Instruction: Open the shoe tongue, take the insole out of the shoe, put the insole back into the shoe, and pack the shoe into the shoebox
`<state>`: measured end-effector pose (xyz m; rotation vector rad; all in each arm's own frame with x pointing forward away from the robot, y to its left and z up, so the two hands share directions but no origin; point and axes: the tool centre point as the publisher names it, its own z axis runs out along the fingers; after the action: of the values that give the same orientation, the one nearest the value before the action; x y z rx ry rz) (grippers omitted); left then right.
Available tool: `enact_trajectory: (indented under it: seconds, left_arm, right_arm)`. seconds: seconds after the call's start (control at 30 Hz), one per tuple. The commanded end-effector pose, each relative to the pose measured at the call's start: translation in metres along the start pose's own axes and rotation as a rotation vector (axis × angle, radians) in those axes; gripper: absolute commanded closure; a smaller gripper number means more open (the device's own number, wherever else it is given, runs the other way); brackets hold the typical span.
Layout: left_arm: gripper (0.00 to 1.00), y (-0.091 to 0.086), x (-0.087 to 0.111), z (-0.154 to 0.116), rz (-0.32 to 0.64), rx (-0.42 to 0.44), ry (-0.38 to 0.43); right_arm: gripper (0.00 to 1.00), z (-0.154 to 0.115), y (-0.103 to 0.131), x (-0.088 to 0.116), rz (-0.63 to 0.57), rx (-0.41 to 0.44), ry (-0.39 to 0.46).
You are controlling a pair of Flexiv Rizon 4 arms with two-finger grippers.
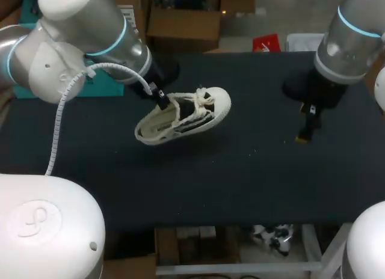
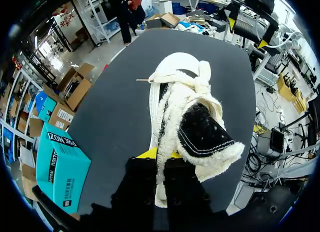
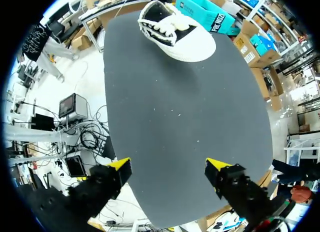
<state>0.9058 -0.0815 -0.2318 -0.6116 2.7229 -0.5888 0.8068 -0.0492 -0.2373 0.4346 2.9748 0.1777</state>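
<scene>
Left wrist view: left gripper clenched on the sneaker's fleecy edge, shoe stretching straight ahead; right gripper released, well apart.

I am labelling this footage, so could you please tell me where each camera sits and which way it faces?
Head view: above and behind the robot, looking down on the table; the left arm and right arm enter from the sides.
Left wrist view: on the left wrist, looking along the left claw, which is shut on the shoe.
Right wrist view: on the right wrist, looking across the table past the open right claw toward the shoe.
All three views share the shoe and table.
</scene>
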Motion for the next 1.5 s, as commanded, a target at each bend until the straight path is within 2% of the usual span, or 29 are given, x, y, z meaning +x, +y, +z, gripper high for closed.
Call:
enact_trajectory:
  seconds: [0.03, 0.2, 0.3, 0.4, 0.57, 0.87, 1.1, 1.33, 1.5]
  left_arm:
    - [1.0, 0.003, -0.046, -0.05, 0.072, 0.163, -0.006]
    - [1.0, 0.002, -0.107, -0.082, 0.196, 0.208, -0.04]
    - [1.0, 0.009, -0.148, -0.099, 0.228, 0.198, -0.082]
    - [1.0, 0.019, -0.189, -0.117, 0.248, 0.229, -0.102]
    - [1.0, 0.041, -0.26, -0.127, 0.22, 0.216, -0.179]
    - [1.0, 0.09, -0.377, -0.129, 0.133, 0.211, -0.214]
    - [1.0, 0.128, -0.433, -0.106, 0.074, 0.18, -0.224]
    - [1.0, 0.162, -0.468, -0.068, 0.029, 0.135, -0.163]
    - [1.0, 0.188, -0.474, -0.04, 0.024, 0.072, -0.131]
  right_arm:
    - [0.0, 0.0, -0.001, 0.001, -0.001, -0.001, -0.001]
    - [0.0, 0.0, -0.001, 0.001, -0.001, -0.001, -0.001]
    - [0.0, 0.0, -0.001, 0.001, -0.001, -0.001, -0.001]
    - [0.0, 0.0, -0.001, 0.001, -0.001, -0.001, -0.001]
    - [0.0, 0.0, -0.001, 0.001, -0.001, -0.001, -0.001]
    - [0.0, 0.0, -0.001, 0.001, -0.001, -0.001, -0.001]
    - [0.0, 0.0, -0.001, 0.001, -0.001, -0.001, -0.001]
    - [0.0, 0.0, -0.001, 0.001, -0.001, -0.001, -0.001]
    - [0.0, 0.0, -0.001, 0.001, -0.001, -0.001, -0.001]
